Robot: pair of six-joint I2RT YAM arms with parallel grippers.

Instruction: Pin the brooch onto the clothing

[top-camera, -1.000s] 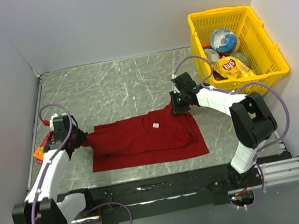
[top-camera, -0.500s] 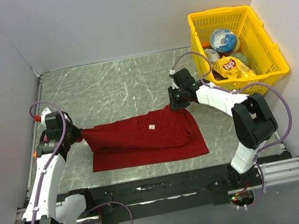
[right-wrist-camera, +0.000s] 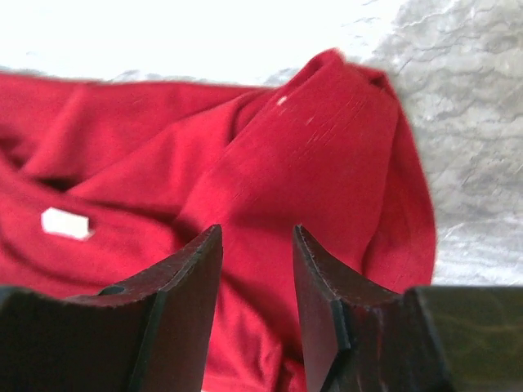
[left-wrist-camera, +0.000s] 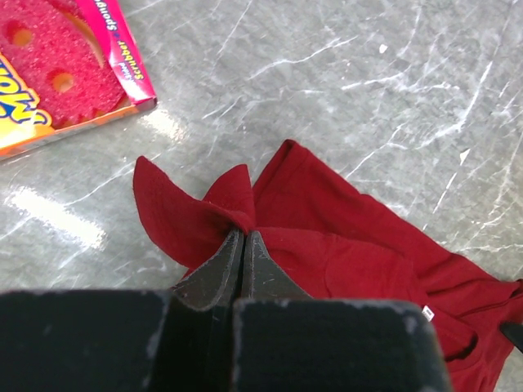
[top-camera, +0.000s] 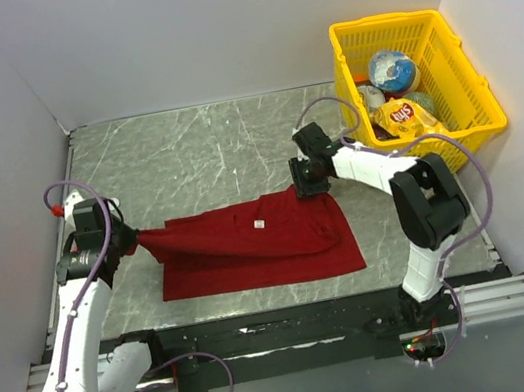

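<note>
T-shirt (top-camera: 272, 250) lies rumpled on the table (top-camera: 194, 157) between the two arms. Left gripper (left-wrist-camera: 242, 235) is clamped on a fold at the shirt's left edge, with the cloth drawn to a point there. Right gripper (right-wrist-camera: 257, 237) sits over the shirt's far right corner, jaws apart and gripping nothing, fabric just beneath. White label (right-wrist-camera: 64, 223) lies to its left.

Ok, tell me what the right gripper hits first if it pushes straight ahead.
Most likely the soft dark-red T-shirt: the right gripper, jaws apart, points at its bunched fold, though depth is unclear.
</note>
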